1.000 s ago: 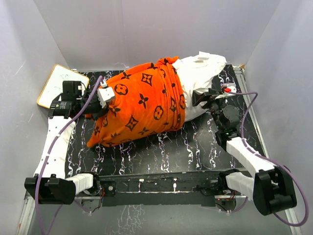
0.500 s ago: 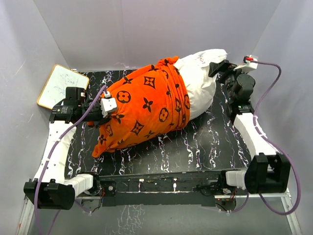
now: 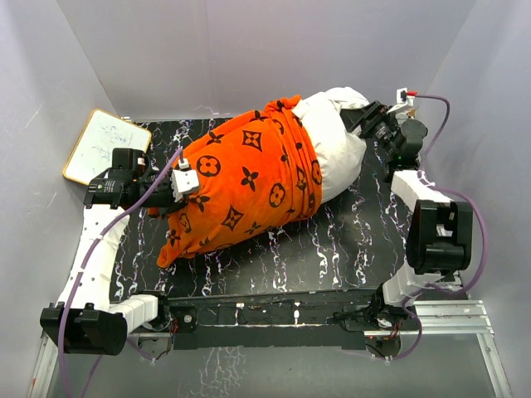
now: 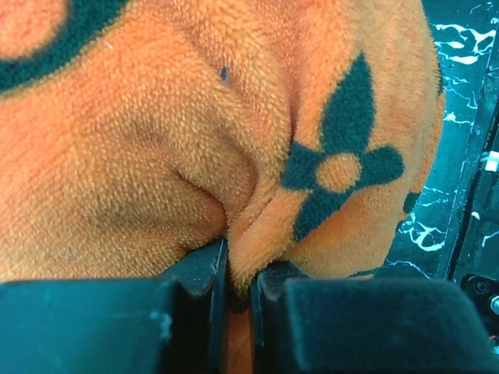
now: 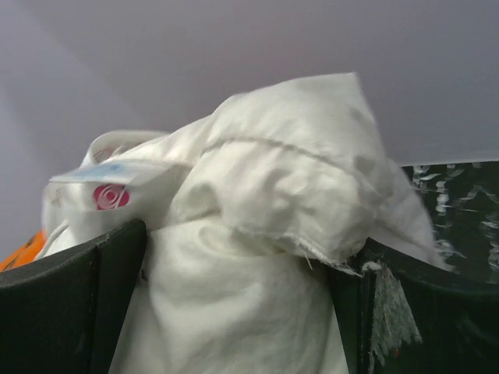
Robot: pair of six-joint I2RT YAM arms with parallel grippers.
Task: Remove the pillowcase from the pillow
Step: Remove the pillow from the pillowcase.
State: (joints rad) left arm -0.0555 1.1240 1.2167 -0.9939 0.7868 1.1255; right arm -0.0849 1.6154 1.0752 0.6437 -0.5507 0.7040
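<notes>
Two Holds, Either Liable to Slip

Found across the middle of the top view: pillowcase (image 3: 249, 186), sheathing most of pillow (image 3: 332, 149), bare white only at the upper right, orange edge bunched there into a tight ring. Clamped at mid-left: left gripper (image 4: 238, 273), jaws down to a narrow slit on one thin fold of plush. Set at the upper right: right gripper (image 5: 249, 241), jaws wide, packed side to side with the crumpled white corner, logo (image 5: 111, 196) just inside the left finger.

Could fail in three ways. Might lose the plush: only a small pinch of slick pile, likely to slide out under a hard pull. Might lose the white corner: perhaps loose outer cloth rather than stuffing, prone to stretching and creeping free. Might jam instead: gathered edge cinching the fat middle, dragging the whole bundle leftward toward board (image 3: 104, 148) at the upper left rather than peeling off. Worth pulling apart slowly, along the long axis, with even tension. No telling from these views how deep either bite goes.
</notes>
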